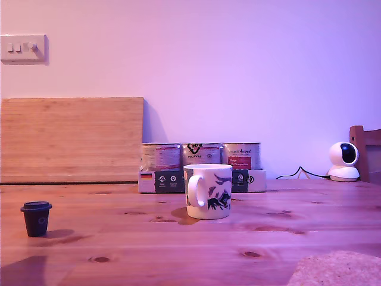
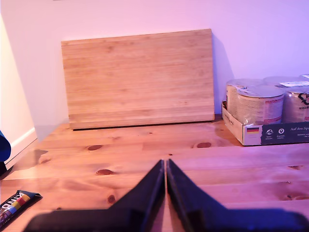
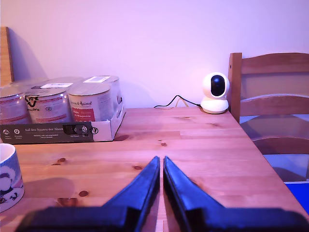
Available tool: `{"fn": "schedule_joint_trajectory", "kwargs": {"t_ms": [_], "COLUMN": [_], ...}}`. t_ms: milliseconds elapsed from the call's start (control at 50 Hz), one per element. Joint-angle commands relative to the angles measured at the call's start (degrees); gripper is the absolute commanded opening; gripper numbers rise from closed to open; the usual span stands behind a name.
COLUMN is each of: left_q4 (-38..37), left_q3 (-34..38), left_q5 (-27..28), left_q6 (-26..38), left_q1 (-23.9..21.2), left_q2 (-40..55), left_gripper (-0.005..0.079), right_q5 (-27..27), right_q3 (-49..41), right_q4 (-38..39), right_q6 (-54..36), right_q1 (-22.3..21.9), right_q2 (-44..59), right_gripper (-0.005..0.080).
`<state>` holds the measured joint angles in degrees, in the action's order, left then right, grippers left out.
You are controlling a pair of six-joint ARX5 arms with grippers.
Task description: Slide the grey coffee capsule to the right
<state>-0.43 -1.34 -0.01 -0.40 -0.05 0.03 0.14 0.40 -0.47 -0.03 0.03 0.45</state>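
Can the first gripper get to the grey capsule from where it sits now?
Probably yes. My first gripper is shut over bare table, though its view doesn't show the grey coffee capsule. In the exterior view the capsule stands alone, well clear of the mug.

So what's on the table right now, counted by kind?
Grey coffee capsule: 1
White mug: 1
Tins in the cardboard tray: 6
Security camera: 1
Wooden board: 1
Snack bar: 1
Total: 11

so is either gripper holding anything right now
No, nothing is held. My first gripper and my second gripper are both shut on nothing; the small dark grey tapered coffee capsule stands alone on the wooden table.
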Motion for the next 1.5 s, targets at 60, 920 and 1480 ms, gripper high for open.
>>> {"fn": "schedule_joint_trajectory", "kwargs": {"t_ms": [60,920,1480], "left_q4": [-4.2,-10.0,-8.7], "left_q3": [0.5,0.5,-1.9], "left_q5": [8.8,13.1,16.3], "left_q6": [-3.1,-7.4,-11.4], "left_q1": [1.9,1.9,1.9], "left_q2": [-0.7,-0.7,22.8], "left_gripper": [-0.0020,-0.0020,-0.0020], "right_q5": [-5.4,-2.2,-8.7], "right_q3": [0.1,0.2,0.2], "right_q4": [1.5,3.9,-3.1], "right_q6": [2.7,-2.5,-2.6], "right_q1": [4.5,4.0,4.1], "right_q2": [0.0,0.0,0.0], "right_gripper": [-0.0012,-0.0012,-0.0012]}}
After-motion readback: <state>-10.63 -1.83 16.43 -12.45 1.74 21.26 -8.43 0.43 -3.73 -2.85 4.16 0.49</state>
